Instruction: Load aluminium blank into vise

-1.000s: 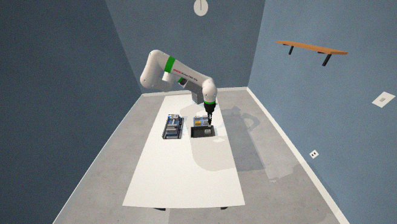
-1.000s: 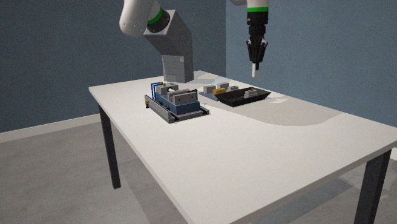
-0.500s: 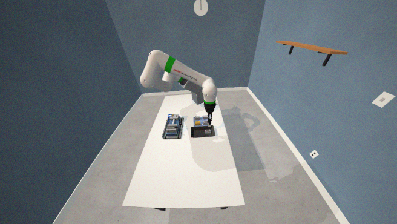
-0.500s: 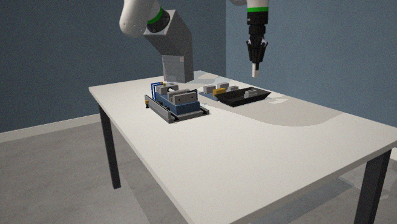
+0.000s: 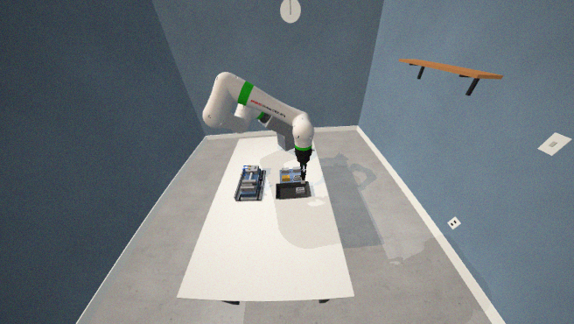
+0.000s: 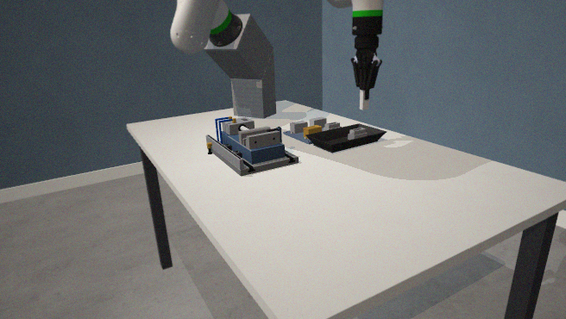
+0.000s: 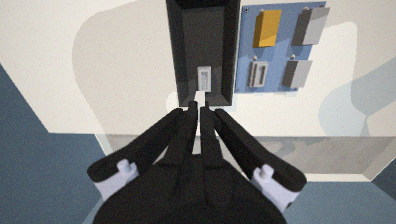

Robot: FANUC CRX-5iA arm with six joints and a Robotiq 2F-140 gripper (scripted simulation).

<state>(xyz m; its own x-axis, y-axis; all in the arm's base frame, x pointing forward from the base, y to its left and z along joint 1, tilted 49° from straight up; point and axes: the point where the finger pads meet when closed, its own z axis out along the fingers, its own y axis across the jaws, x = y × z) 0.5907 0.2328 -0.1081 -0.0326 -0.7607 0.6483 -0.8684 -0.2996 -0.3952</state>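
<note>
The arm (image 5: 262, 107) has smooth white rounded links with bright green bands at the joints and small red and dark lettering along the forearm. It stands on a grey angular pedestal (image 6: 252, 92) by the table's far edge. Below the last green ring, a black ribbed wrist narrows into the black gripper (image 6: 365, 103), whose linkage bars taper to pale fingertip pads (image 6: 365, 100). Two light grey knuckle studs (image 7: 263, 172) flank its body.

White table (image 5: 262, 263) on dark legs, wooden shelf (image 5: 451, 69) high on the wall right of it, round clock (image 5: 290, 10) on the wall behind it, socket (image 5: 454, 222) low on the right wall
</note>
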